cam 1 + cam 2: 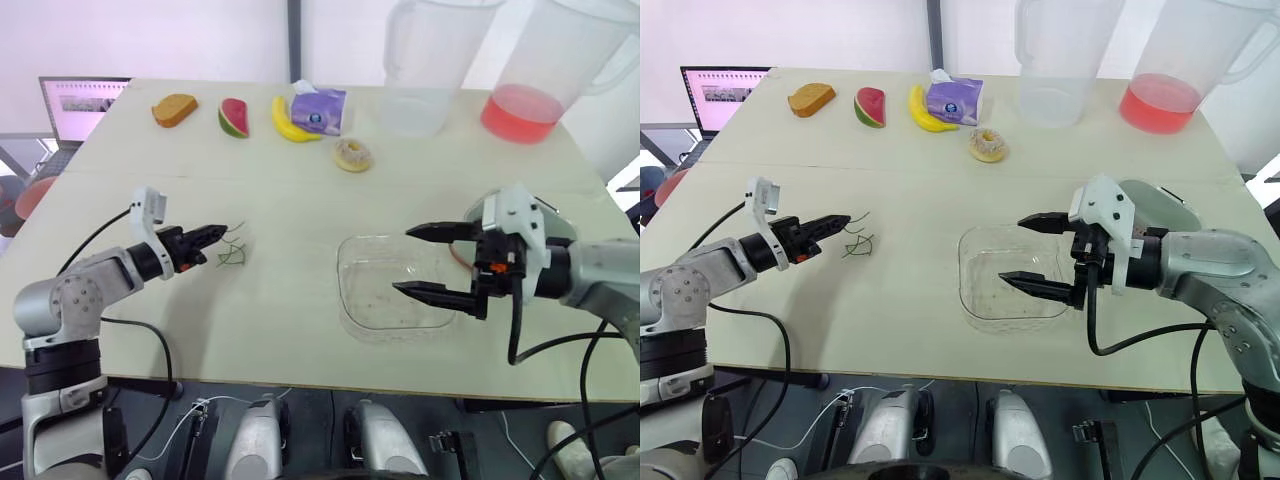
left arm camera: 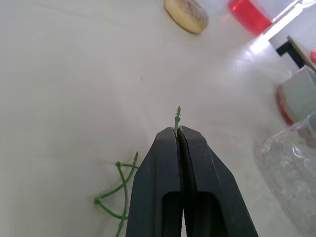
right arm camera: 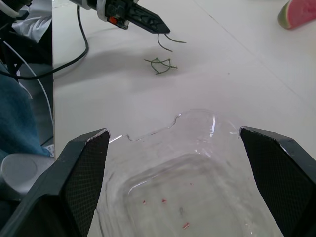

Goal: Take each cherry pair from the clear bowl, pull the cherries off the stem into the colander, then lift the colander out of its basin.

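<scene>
Releasing the Spent Stem

Left gripper [image 2: 177,132] pinches a bare green stem [image 2: 177,114] just beside the discarded stems [image 1: 232,256], toward the desk's left edge; recommend opening low over that pile. Right gripper [image 1: 404,260] hangs spread over the clear bowl [image 1: 370,300], apparently cherry-free; colander [image 1: 1155,205] sits near the right edge.

A pale, evenly lit table [image 1: 300,200] stood before a white wall [image 1: 150,40] split by a dark upright post [image 1: 294,40], with an open laptop [image 1: 85,105] beside its far left corner.
</scene>
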`<move>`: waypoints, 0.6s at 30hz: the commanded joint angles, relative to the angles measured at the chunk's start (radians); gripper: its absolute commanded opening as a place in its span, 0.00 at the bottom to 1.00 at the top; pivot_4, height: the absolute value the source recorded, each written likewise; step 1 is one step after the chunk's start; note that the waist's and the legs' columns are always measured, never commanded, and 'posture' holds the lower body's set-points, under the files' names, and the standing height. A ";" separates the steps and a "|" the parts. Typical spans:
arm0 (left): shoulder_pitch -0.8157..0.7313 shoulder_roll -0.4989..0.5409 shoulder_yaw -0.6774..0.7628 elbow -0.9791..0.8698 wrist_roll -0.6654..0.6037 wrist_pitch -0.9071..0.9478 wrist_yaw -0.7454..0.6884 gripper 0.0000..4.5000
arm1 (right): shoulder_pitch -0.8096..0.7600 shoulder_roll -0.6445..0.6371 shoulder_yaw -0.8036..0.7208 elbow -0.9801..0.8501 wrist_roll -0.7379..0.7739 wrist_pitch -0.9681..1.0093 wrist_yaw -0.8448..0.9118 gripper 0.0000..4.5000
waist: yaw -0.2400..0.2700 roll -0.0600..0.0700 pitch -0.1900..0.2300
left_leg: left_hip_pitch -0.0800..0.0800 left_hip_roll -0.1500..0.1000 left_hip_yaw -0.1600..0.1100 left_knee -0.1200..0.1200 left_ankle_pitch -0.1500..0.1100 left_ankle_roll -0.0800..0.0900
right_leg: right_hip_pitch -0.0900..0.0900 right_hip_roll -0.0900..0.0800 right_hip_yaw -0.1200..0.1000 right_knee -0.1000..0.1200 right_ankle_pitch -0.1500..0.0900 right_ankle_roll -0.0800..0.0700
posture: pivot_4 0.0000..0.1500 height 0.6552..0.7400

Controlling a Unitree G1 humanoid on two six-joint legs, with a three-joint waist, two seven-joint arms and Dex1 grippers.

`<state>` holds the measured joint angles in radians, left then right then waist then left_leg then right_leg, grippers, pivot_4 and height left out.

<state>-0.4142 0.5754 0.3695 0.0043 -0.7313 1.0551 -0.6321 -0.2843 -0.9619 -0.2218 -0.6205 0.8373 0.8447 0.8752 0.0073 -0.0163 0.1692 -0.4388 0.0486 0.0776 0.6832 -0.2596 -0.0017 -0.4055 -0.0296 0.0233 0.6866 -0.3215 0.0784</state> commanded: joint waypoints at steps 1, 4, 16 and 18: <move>0.018 -0.020 0.002 0.016 -0.002 -0.020 0.013 0.00 | -0.018 -0.011 -0.011 -0.009 0.008 -0.005 -0.008 0.99 | 0.000 0.000 0.000 | 0.000 0.000 0.000 0.000 0.000 0.000 | 0.000 0.000 0.000 0.000 0.000 0.000 | 1.00 1.00; 0.033 -0.029 -0.014 0.026 0.013 -0.032 0.018 0.00 | -0.020 -0.013 -0.009 -0.011 0.012 0.001 -0.017 0.99 | 0.000 0.000 0.000 | 0.000 0.000 0.000 0.000 0.000 0.000 | 0.000 0.000 0.000 0.000 0.000 0.000 | 1.00 1.00; 0.024 -0.017 -0.068 0.082 0.109 -0.137 0.032 0.43 | -0.019 -0.019 -0.019 -0.022 0.035 0.022 -0.031 1.00 | 0.000 0.000 0.000 | 0.000 0.000 0.000 0.000 0.000 0.000 | 0.000 0.000 0.000 0.000 0.000 0.000 | 1.00 1.00; 0.020 -0.021 -0.067 0.085 0.107 -0.147 0.030 0.67 | -0.019 -0.019 -0.019 -0.024 0.039 0.025 -0.032 1.00 | 0.000 0.000 0.000 | 0.000 0.000 0.000 0.000 0.000 0.000 | 0.000 0.000 0.000 0.000 0.000 0.000 | 1.00 1.00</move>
<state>-0.3830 0.5474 0.2952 0.0974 -0.6259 0.9297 -0.5976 -0.2865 -0.9672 -0.2123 -0.6222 0.8550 0.8704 0.8466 0.0070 -0.0163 0.1691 -0.4385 0.0489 0.0778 0.6830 -0.2596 -0.0017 -0.4055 -0.0300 0.0234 0.6866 -0.3214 0.0782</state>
